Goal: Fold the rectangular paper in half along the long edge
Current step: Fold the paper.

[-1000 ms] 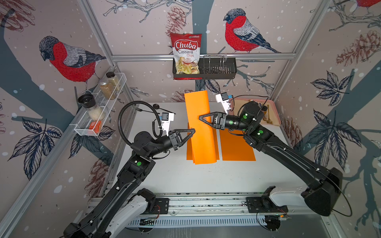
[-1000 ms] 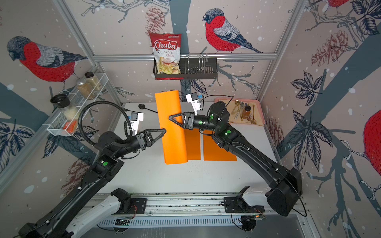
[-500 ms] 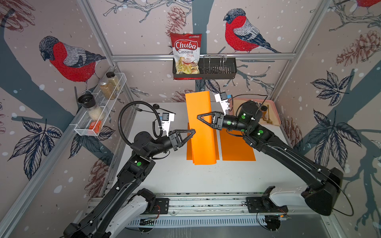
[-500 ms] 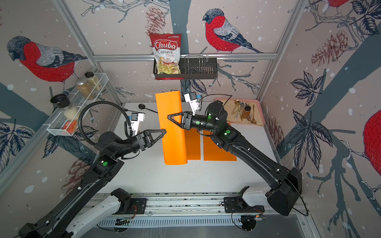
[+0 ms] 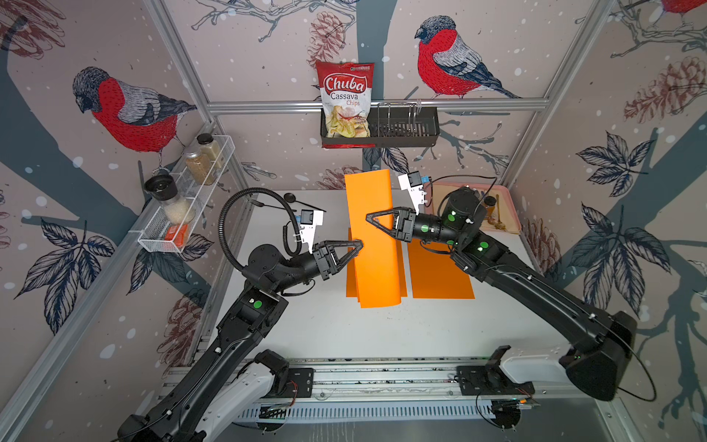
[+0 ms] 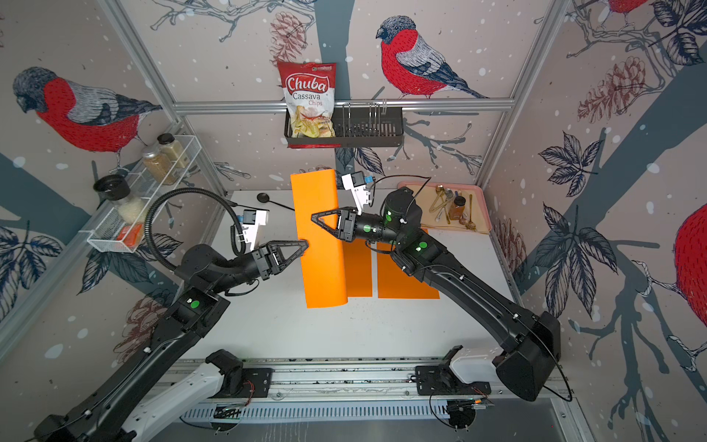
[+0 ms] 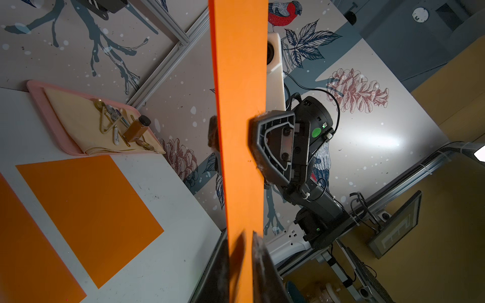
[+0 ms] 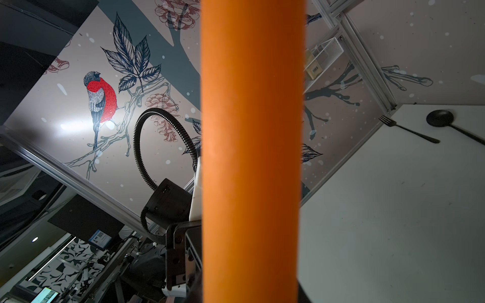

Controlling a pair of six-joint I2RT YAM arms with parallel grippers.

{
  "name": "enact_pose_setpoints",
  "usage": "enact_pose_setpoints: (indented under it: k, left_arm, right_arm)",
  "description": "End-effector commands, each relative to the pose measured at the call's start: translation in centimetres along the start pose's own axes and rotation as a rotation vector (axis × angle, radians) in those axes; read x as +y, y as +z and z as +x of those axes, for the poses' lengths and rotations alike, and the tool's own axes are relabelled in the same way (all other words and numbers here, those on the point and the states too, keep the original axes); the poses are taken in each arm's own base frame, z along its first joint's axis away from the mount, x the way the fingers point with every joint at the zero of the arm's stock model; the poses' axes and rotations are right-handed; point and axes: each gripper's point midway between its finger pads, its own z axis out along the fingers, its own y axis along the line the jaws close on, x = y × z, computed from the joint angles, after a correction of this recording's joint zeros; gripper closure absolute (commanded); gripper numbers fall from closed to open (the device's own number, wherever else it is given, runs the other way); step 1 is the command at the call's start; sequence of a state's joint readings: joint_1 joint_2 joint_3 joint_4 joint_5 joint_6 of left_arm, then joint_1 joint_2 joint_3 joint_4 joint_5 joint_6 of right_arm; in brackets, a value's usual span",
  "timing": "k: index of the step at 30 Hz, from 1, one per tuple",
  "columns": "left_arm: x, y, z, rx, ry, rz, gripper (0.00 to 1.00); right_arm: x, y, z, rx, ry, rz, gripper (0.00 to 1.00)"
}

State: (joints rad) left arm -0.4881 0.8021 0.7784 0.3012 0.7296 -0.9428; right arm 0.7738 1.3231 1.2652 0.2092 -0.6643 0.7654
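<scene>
Above the table point(image 5: 325, 329), the orange paper point(image 5: 377, 268) is doubled into a soft, uncreased loop, the right tool point(image 5: 368, 219) clamped across it and the left tool point(image 5: 360, 243) narrow at its edge, grip unclear; flattening and creasing remain.

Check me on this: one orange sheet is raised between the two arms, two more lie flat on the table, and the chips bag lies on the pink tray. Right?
Not quite. Both top views show the chips bag standing in the black rack on the back wall, not on the pink tray. The raised orange sheet and the two flat sheets on the table are right.
</scene>
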Motion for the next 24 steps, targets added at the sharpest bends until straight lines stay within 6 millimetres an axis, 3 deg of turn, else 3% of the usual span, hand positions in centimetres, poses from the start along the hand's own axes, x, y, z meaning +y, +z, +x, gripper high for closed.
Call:
enact_pose_setpoints:
  k: [1, 19, 22, 24]
  left_arm:
    - [-0.61, -0.06, -0.31, -0.011, 0.027, 0.018, 0.81]
    - [-0.69, -0.17, -0.24, -0.011, 0.032, 0.019, 1.0]
    - [-0.8, -0.21, -0.3, -0.014, 0.034, 0.021, 1.0]
    - [-0.88, -0.23, -0.38, -0.018, 0.035, 0.022, 1.0]
  right_arm:
    - [1.18, -0.15, -0.51, -0.016, -0.026, -0.045, 0.7]
    - [1.25, -0.24, -0.29, -0.012, -0.011, -0.071, 0.68]
    - [1.2, -0.3, -0.25, -0.011, -0.007, -0.072, 0.64]
    - [1.15, -0.53, -0.28, -0.013, -0.002, -0.077, 0.53]
